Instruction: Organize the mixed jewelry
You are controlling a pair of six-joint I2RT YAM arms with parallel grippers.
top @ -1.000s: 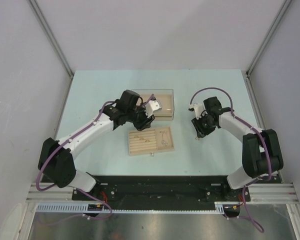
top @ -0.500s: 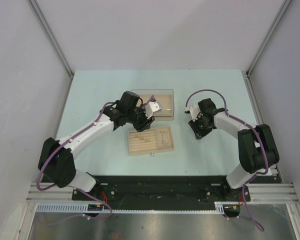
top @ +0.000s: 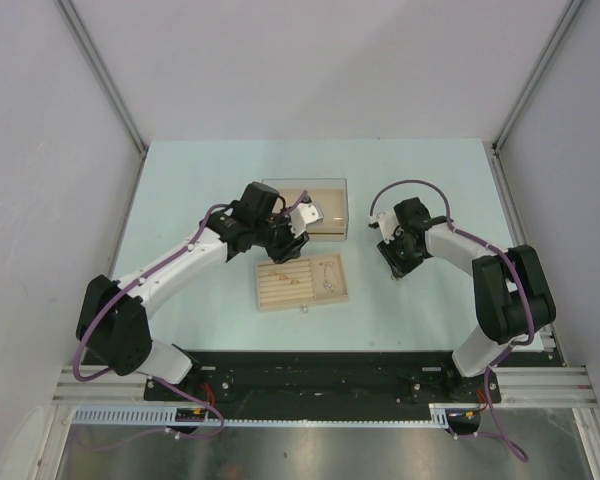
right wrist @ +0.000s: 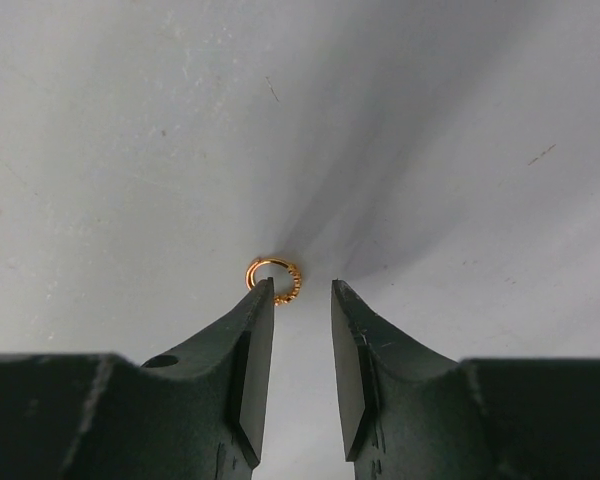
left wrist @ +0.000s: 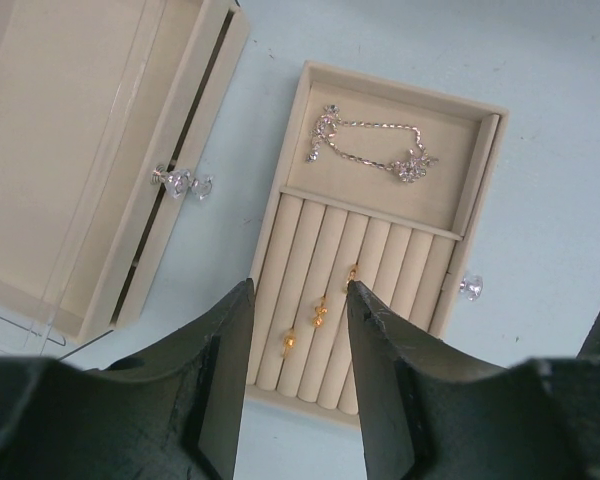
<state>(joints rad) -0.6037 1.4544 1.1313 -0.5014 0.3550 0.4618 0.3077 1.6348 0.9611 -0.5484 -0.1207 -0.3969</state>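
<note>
Ring outside the tray: one loose gold ring [right wrist: 274, 279] lies flat on the table [right wrist: 430, 120]. It is the only piece we can see that is not yet sorted.
Right pincer [right wrist: 300, 290]: the jaws stand apart with nothing held between them, lowered close over that ring. The ring sits off-centre, at the tip of the finger on the left of the wrist view and only partly in the gap. We judge this to be a line-up for a pick that needs a small sideways shift first.
Left pincer [left wrist: 298, 290]: parted and empty, it hangs above the ring rolls of the tray [left wrist: 485, 170]. We read this as waiting clear of the other arm.
Sorted pieces: the silvery chain [left wrist: 370, 155] lies in the tray's flat compartment. Three gold rings [left wrist: 320, 315] are tucked between the rolls, so each kind has its own place.
Box [left wrist: 80, 150]: it stands just beside the tray. We take the tray for its drawer, set out so it can be reached.
Hard to tell: the finger covers the loose ring's lower arc, so we cannot say whether they touch. From the top view that ring is too small to find. The left fingers hide the near ends of the rolls, and the frame cuts off the box.
</note>
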